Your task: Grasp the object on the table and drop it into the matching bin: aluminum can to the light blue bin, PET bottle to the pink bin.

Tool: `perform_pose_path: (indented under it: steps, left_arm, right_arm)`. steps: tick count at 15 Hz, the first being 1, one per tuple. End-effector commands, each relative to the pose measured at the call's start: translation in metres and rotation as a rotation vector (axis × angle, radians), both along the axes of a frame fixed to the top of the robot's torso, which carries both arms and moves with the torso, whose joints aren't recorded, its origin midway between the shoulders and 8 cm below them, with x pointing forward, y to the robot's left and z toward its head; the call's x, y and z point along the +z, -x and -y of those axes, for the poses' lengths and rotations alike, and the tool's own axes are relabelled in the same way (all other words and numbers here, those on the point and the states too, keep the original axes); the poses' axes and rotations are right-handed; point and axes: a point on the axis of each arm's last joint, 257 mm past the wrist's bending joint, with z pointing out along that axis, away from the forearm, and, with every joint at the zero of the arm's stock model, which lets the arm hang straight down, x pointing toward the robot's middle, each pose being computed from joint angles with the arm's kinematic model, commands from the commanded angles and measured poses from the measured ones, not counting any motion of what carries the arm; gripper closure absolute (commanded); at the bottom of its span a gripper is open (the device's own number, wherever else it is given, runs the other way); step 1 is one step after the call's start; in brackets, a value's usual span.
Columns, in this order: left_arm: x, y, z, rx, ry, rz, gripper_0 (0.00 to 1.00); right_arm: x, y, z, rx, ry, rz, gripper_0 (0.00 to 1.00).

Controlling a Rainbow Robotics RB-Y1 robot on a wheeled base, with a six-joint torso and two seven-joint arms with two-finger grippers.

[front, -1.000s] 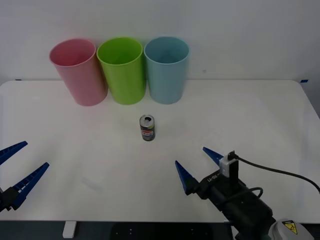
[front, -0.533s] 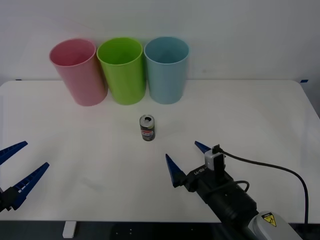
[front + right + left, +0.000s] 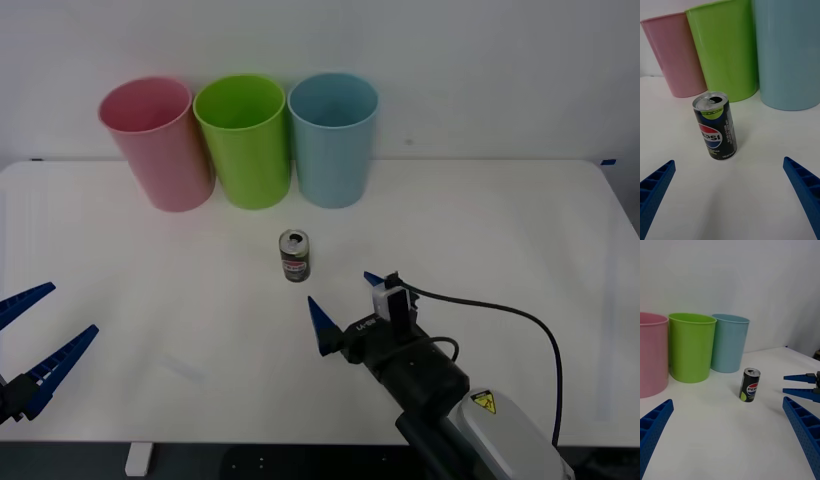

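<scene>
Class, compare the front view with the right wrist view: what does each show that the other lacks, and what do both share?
Front view alone: the left gripper, open and parked at the table's near left edge, and the right gripper seen whole, open, just short of the aluminum can. Right wrist view alone: the can's label, readable. Both: the upright can, the pink bin, the lime green bin and the light blue bin.

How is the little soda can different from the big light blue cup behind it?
The aluminum can is much smaller than the light blue bin. The can is dark, with a silver top and a red-white-blue label; the bin is plain light blue. The can's top has just a small opening; the bin's top is wide open. Both stand upright on the white table.
</scene>
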Motion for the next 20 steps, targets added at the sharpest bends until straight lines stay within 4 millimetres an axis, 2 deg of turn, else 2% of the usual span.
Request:
perform_pose_path:
  steps: [1, 6, 12, 16, 20]
  left_arm:
    - [0.0, 0.0, 0.0, 0.0, 0.0, 0.0, 0.0]
    - [0.0, 0.0, 0.0, 0.0, 0.0, 0.0, 0.0]
    - [0.0, 0.0, 0.0, 0.0, 0.0, 0.0, 0.0]
    - [0.0, 0.0, 0.0, 0.0, 0.0, 0.0, 0.0]
    - [0.0, 0.0, 0.0, 0.0, 0.0, 0.0, 0.0]
  right_arm:
    - [-0.003, -0.008, -0.01, 0.001, 0.005, -0.004, 0.0]
    - [-0.011, -0.021, -0.026, 0.001, 0.019, -0.019, 0.0]
    - [-0.011, -0.044, -0.05, -0.006, 0.025, -0.031, 0.0]
    - [-0.014, -0.065, -0.058, -0.03, 0.032, -0.05, 0.0]
    - [-0.015, -0.078, -0.061, -0.045, 0.04, -0.062, 0.0]
